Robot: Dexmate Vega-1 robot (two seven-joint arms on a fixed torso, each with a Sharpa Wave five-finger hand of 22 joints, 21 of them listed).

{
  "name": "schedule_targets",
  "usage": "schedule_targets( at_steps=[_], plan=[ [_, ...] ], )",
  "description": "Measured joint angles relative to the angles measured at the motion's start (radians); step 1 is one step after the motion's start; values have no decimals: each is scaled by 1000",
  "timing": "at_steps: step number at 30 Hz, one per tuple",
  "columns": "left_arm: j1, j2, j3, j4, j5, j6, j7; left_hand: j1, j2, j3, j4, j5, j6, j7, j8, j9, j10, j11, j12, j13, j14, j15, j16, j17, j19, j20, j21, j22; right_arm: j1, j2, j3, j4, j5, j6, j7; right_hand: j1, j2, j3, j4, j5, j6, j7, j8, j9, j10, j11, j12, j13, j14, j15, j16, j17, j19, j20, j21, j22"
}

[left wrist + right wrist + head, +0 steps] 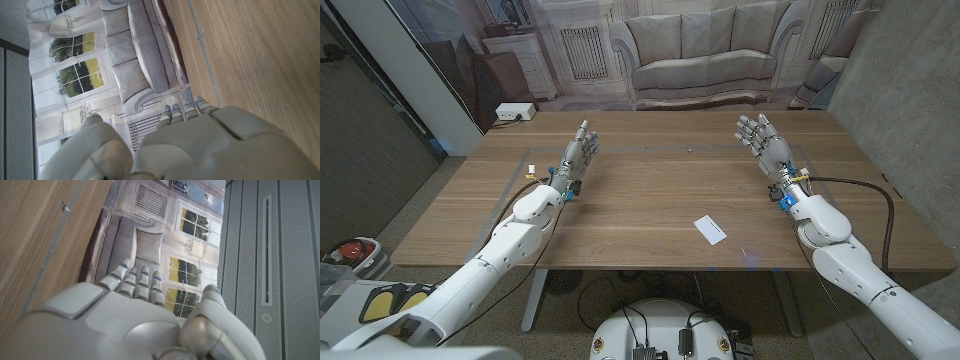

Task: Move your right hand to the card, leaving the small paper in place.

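Card, small paper: the head view shows one small white rectangular slip [710, 230] lying flat on the brown wooden bench [650, 190], turned at an angle, near the front edge and a little right of the middle. Whether it is the card or the paper I cannot tell, and I can make out no second piece.

White and grey right hand [764, 140] stands above the far right part of the bench, fingers apart and reaching away from the robot, with nothing in it; its own wrist view [135, 325] agrees, showing the fingers extended side by side against the backdrop. It is well apart from the white slip, which lies nearer the robot and toward the middle. White and grey left hand [578, 152] is likewise spread and empty at the far left [200, 145].

I judge the reach has not begun. The next move calls for first settling which piece is the card, then drawing the right hand back and inward, lowering onto it without brushing the other piece aside.
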Motion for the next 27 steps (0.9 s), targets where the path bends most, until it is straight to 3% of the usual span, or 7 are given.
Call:
schedule_targets(
  at_steps=[27],
  plan=[
    [26,11,-9,-27,-14,-16,4,4,4,0,0,-4,11,0,0,0,16,2,0,0,7,0,0,0,9,-2,-4,-3,-86,-35,12,-79,-55,83,25,0,0,-4,-5,0,15,-4,0,0,15,-7,0,0,10,-10,0,3,19,0,-6,0]
  ],
)
